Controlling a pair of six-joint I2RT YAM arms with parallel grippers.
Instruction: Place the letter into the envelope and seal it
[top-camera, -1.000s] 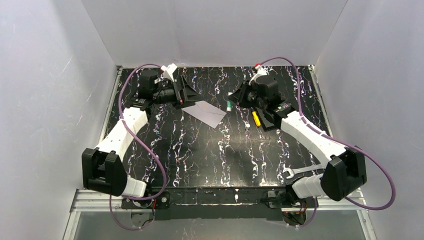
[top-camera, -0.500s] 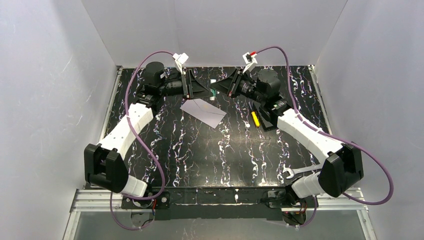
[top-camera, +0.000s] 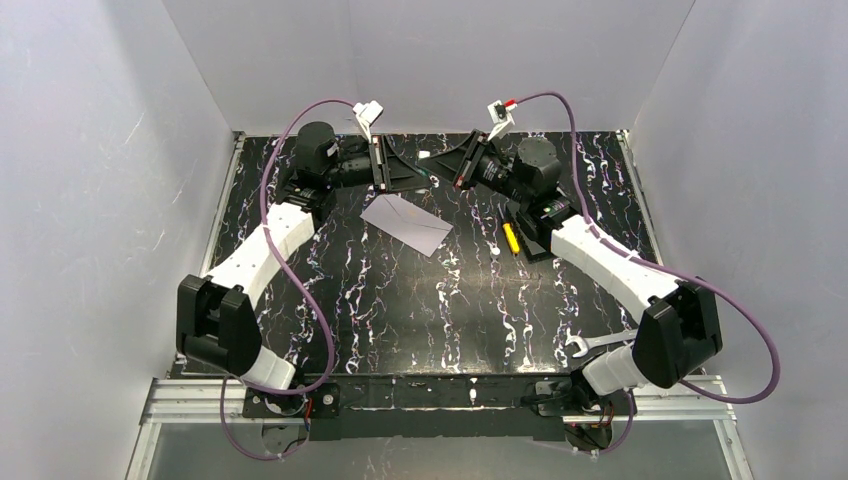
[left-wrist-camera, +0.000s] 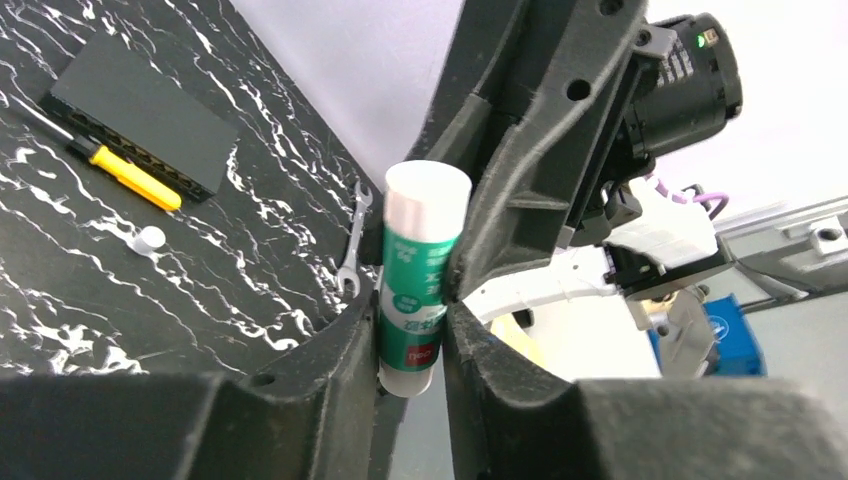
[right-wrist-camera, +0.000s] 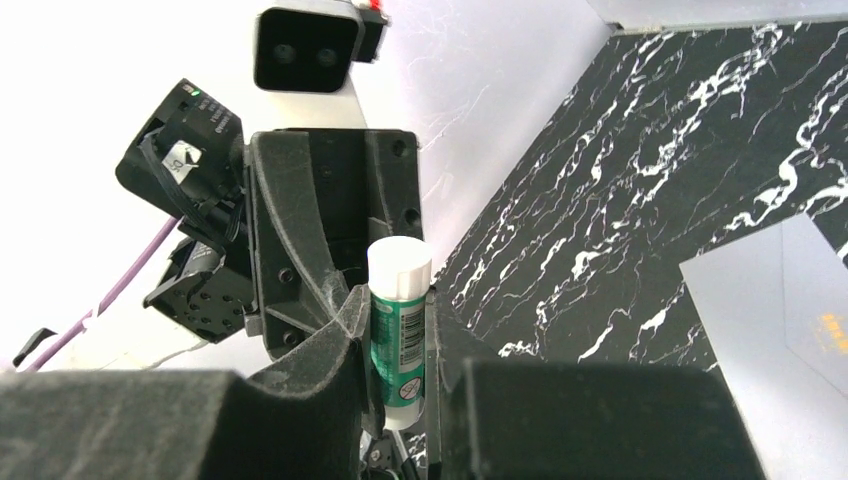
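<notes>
Lavender-white paper envelope flat on tabletop, near far edge, mid-width; letter not visible. Light, floppy, creases easily; pinch at flap edge or pin corner. Above it, left jaws and right jaws both clenched on green glue stick.

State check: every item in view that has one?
glue stick: off the table, clamped by both grippers
left gripper: shut on glue stick
right gripper: shut on glue stick
envelope: lying flat, flap looks folded down, seal unclear
yellow screwdriver: lying flat by black box
wrench: lying flat
</notes>
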